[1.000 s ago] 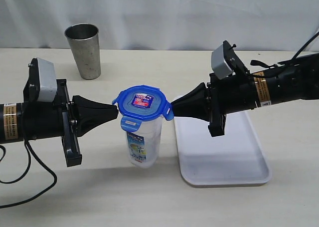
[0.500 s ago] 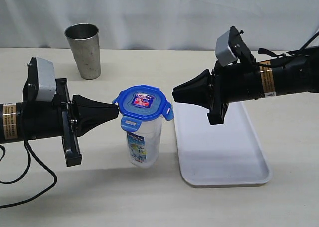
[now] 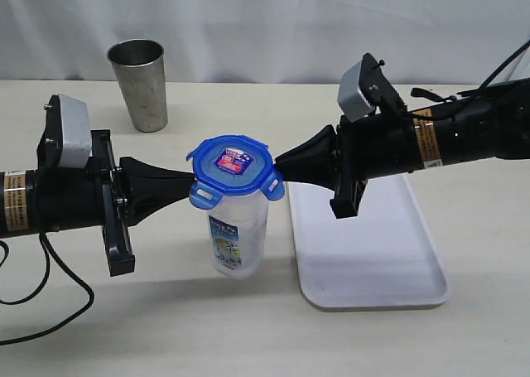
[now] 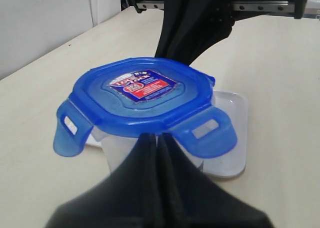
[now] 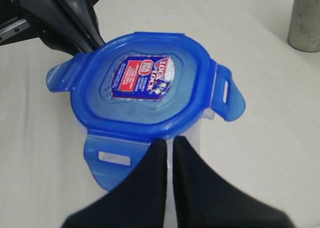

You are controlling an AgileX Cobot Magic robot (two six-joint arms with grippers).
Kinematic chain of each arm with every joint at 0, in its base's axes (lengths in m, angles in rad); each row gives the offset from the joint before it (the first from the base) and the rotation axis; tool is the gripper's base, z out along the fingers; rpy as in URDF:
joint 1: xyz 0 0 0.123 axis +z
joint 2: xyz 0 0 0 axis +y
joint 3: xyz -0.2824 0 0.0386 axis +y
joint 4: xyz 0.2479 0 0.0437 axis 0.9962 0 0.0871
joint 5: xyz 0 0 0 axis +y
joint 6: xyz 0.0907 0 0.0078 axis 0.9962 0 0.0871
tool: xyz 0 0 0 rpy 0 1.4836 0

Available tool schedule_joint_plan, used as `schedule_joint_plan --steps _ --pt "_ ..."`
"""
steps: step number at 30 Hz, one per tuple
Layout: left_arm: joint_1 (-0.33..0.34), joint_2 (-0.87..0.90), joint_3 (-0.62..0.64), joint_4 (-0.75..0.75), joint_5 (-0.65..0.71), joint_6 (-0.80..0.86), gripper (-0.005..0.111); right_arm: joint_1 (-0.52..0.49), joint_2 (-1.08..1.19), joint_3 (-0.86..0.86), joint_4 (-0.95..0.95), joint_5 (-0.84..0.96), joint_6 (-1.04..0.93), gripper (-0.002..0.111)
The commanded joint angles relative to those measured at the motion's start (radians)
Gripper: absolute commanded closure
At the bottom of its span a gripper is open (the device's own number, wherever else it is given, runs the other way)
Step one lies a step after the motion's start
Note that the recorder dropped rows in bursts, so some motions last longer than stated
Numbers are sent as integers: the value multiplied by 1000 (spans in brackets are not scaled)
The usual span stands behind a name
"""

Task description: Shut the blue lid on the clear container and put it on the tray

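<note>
The clear container (image 3: 238, 232) stands upright on the table just left of the tray (image 3: 373, 269). The blue lid (image 3: 233, 166) sits on top of it, tilted, with its flaps sticking out. My left gripper (image 3: 192, 181) is shut, its tip against the lid's left edge just under the rim (image 4: 156, 136). From the other side my right gripper (image 3: 278, 166) is shut too, its tip touching the lid's right edge (image 5: 167, 140). Neither holds anything. The lid's red-blue sticker (image 5: 142, 76) faces up.
A grey steel cup (image 3: 140, 83) stands at the back left of the table. The white tray lies under my right arm, with nothing on it. A black cable (image 3: 41, 302) trails over the table at the front left.
My right gripper, which had drawn up and away from the lid, has come back down against its right edge. The lid now sits turned a little, its flaps spread. The left arm has stayed still.
</note>
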Motion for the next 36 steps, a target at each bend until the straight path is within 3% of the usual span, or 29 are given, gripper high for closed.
schedule_joint_plan --steps 1,10,18,24,29,36 --pt "-8 2 4 -6 -5 0 107 3 1 4 -7 4 6 104" --pt "-8 2 4 -2 -5 -4 107 1 -83 4 -61 90 101 104" --pt "-8 2 4 -2 -5 -4 107 11 -140 4 -6 57 101 104" --pt "-8 2 4 0 18 -4 107 128 -140 -2 79 114 69 104" --pt "-8 2 4 9 26 -9 107 223 -139 -2 79 293 85 104" --pt "-8 2 4 9 26 -9 107 248 -121 -2 54 327 142 104"
